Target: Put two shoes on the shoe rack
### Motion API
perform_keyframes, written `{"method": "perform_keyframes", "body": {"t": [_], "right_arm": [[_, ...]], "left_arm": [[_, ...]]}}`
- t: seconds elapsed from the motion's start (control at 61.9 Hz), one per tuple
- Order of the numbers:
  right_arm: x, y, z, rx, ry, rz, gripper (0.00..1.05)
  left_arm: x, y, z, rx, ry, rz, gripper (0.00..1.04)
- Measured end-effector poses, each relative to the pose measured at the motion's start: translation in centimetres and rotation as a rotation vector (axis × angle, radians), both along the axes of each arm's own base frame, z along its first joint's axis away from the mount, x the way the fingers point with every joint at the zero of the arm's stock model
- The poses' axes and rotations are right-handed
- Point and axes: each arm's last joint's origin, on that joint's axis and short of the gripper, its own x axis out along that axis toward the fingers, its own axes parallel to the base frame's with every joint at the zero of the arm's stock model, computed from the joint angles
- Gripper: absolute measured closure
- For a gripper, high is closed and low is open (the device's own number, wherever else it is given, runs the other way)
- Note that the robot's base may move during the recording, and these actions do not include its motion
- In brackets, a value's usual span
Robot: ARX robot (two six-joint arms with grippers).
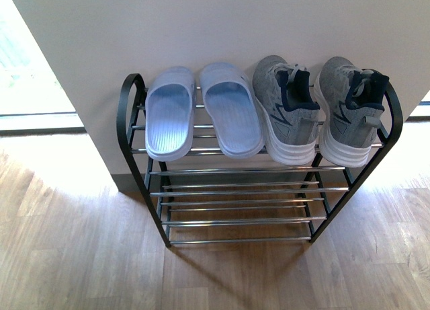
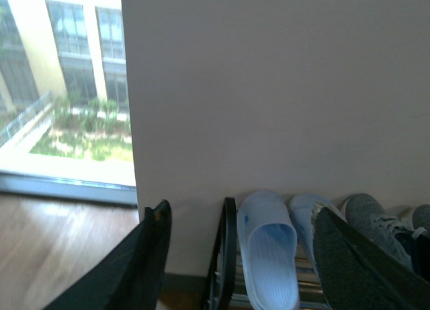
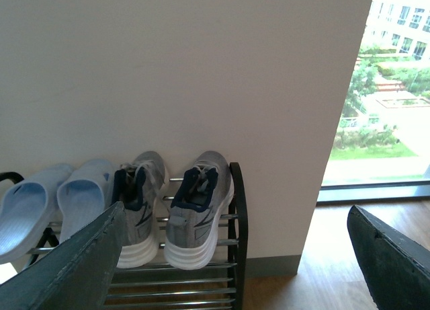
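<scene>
On the top tier of the shoe rack (image 1: 242,221) stand two grey knit sneakers (image 1: 287,111) (image 1: 349,112) at the right, heels toward me, side by side. Two pale blue slides (image 1: 168,113) (image 1: 232,108) lie to their left on the same tier. Neither arm shows in the front view. My left gripper (image 2: 242,256) is open, held back from the rack's left end, with a slide (image 2: 267,251) seen between its fingers. My right gripper (image 3: 235,256) is open and empty, back from the rack's right end, where both sneakers (image 3: 196,209) (image 3: 138,212) show.
The rack stands against a white wall (image 1: 222,34) on a wood floor (image 1: 80,256). Its lower tiers of chrome rods (image 1: 238,189) hold nothing. Bright windows (image 2: 60,88) (image 3: 383,88) flank the wall on both sides.
</scene>
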Motion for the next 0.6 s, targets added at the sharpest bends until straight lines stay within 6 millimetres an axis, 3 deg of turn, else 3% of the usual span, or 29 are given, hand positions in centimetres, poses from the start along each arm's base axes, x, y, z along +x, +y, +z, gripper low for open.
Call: {"method": "perform_keyframes", "body": {"t": [0.291,0.598], "right_arm": [[0.0,0.0,0.0,0.000,0.000,0.000,0.09],[0.0,0.0,0.0,0.000,0.000,0.000,0.09]], "left_arm": [[-2.3,2.1,-2.3,0.076,-0.004,0.001,1.03],[-4.1,3.3,-3.6,0.083,-0.005,0.005,1.04]]}}
